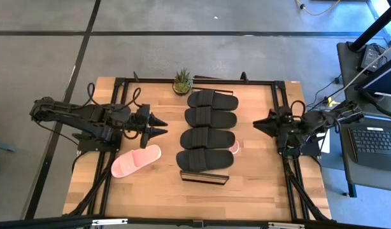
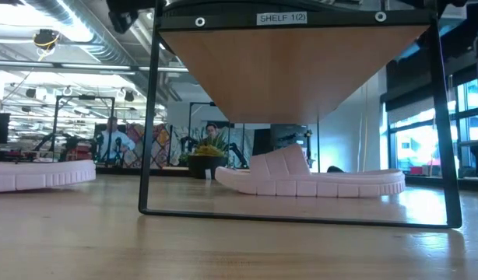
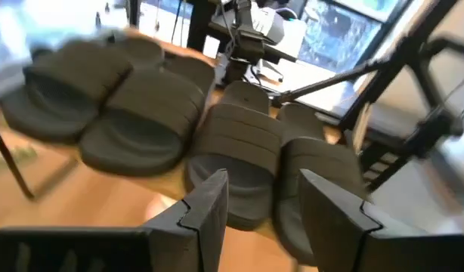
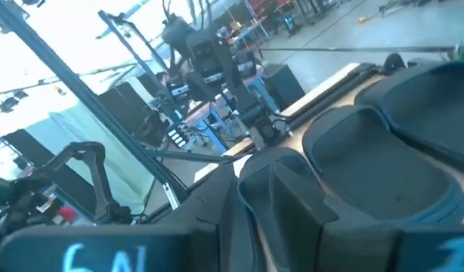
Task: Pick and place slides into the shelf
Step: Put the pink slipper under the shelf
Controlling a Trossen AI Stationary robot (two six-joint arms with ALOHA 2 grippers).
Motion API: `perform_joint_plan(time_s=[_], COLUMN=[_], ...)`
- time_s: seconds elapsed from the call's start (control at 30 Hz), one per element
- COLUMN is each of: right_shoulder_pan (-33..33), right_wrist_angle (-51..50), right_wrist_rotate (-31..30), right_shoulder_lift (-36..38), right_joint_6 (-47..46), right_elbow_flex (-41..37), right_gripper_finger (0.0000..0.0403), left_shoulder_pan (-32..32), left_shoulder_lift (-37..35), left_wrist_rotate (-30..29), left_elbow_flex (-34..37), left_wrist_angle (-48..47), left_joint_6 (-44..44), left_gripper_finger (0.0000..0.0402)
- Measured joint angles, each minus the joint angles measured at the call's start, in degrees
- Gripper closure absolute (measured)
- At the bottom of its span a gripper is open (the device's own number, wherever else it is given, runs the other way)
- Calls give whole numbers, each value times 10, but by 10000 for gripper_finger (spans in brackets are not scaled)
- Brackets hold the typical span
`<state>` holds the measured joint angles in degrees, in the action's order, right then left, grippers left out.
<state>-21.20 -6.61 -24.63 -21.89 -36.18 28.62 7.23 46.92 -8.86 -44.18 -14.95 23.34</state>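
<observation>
Four black slides [image 1: 207,130] lie side by side on top of the shelf [image 1: 205,179] at mid-table; they also show in the left wrist view [image 3: 149,106]. One pink slide [image 1: 136,161] rests sole-down on the table left of the shelf. The other pink slide [image 2: 317,180] lies on the table under the shelf, and only its tip [image 1: 234,147] peeks out from above. My left gripper [image 1: 160,125] hovers open just left of the shelf, pointing at the black slides. My right gripper [image 1: 255,126] hovers open right of the shelf, pointing at it.
A small potted plant [image 1: 182,82] stands at the table's far edge, just behind the shelf. A black frame [image 1: 119,83] runs around the tabletop. Bare wood lies in front of the shelf toward the near edge. A laptop [image 1: 377,145] sits off the table to the right.
</observation>
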Motion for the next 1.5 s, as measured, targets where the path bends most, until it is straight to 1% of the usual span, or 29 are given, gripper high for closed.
perform_joint_plan(time_s=[0.1, 0.2, 0.3, 0.4, 0.5, 0.6, 0.7, 0.83, 0.93, 1.03, 1.2, 1.37, 1.5], right_shoulder_pan=[6, 14, 24, 33, 43, 51, 56, 61, 62, 62, 62, 62, 62], right_wrist_angle=[-6, -22, -38, -59, -68, -76, -82, -87, -88, -89, -96, -96, -96], right_wrist_rotate=[-3, -17, -19, -20, -20, -20, -19, -18, -19, -18, -18, -19, -20], right_shoulder_lift=[13, 16, 16, 16, 16, 16, 16, 16, 16, 16, 16, 16, 16], right_joint_6=[8, 9, 9, 8, 8, 7, 7, 7, 8, 9, 22, 40, 51], right_elbow_flex=[0, 0, 0, 0, 0, 0, 0, 0, 0, 0, 0, 0, 0], right_gripper_finger=[316, 316, 316, 316, 316, 316, 316, 316, 316, 316, 316, 316, 316], left_shoulder_pan=[17, 36, 52, 68, 83, 101, 120, 141, 151, 166, 198, 227, 240], left_shoulder_lift=[0, 0, 0, 0, 0, 0, 21, 71, 106, 126, 130, 130, 138], left_wrist_rotate=[-26, -68, -95, -97, -97, -96, -88, -55, -6, 45, 103, 120, 123], left_elbow_flex=[0, 0, 0, 0, 0, -4, -31, -87, -126, -153, -164, -164, -164], left_wrist_angle=[-20, -81, -144, -197, -248, -309, -388, -497, -568, -618, -605, -560, -558], left_joint_6=[86, 154, 262, 369, 459, 528, 589, 639, 666, 691, 716, 742, 767], left_gripper_finger=[253, 253, 253, 253, 253, 258, 273, 303, 323, 338, 353, 357, 339])
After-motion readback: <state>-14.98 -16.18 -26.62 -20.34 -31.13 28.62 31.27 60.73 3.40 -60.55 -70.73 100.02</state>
